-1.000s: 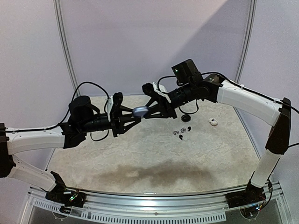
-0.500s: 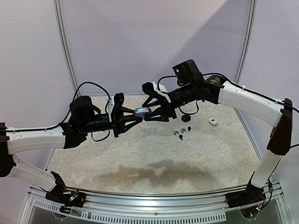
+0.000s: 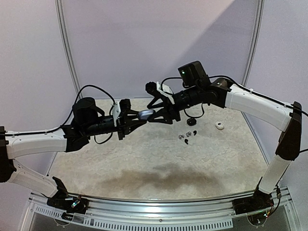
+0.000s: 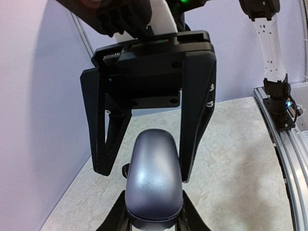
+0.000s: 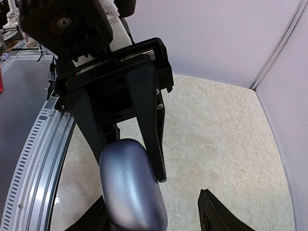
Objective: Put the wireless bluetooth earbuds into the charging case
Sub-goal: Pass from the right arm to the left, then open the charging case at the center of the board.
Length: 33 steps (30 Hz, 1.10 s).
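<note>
A bluish-silver charging case [image 3: 145,114], closed, hangs in mid-air above the table between the two arms. My left gripper [image 3: 138,117] is shut on it; in the left wrist view its fingers press both sides of the case [image 4: 154,183]. My right gripper [image 3: 155,112] is open, its jaws standing wide on either side of the case's far end [image 5: 132,187], with a clear gap on one side. Several tiny earbuds [image 3: 186,136] lie loose on the table, below and to the right of the grippers.
A small black object [image 3: 191,121] and a small white one [image 3: 220,125] rest on the table near the earbuds. Purple walls close off the back and sides. A metal rail [image 3: 159,207] runs along the near edge.
The right gripper has opened off the case while the left gripper has closed on it. The left wrist has turned and the case has stayed at about the same spot.
</note>
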Available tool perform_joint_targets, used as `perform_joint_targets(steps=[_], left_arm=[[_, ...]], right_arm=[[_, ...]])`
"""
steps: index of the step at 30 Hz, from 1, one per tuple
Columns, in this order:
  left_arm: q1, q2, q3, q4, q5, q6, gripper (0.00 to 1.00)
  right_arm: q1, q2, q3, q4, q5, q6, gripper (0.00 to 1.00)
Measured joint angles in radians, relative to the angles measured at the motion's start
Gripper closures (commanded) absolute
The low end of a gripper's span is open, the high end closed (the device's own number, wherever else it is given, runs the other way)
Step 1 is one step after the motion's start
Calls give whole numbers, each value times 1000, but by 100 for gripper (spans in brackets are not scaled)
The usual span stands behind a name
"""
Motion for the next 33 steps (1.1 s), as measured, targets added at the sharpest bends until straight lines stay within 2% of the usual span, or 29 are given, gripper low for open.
perform_joint_targets(steps=[9, 17, 21, 28, 33], left_arm=[[-9, -2, 4, -76, -2, 52, 100], [-16, -3, 3, -68, -6, 38, 100], [-16, -3, -11, -27, -3, -50, 100], [-16, -3, -80, 58, -23, -303, 100], [-16, -3, -105, 92, -45, -390, 100]], right_arm=[[-2, -8, 0, 60, 3, 40, 40], [-5, -10, 0, 67, 5, 45, 39], [-8, -8, 7, 57, 9, 51, 37], [-18, 34, 116, 1, -6, 71, 34], [-19, 78, 151, -40, -25, 71, 34]])
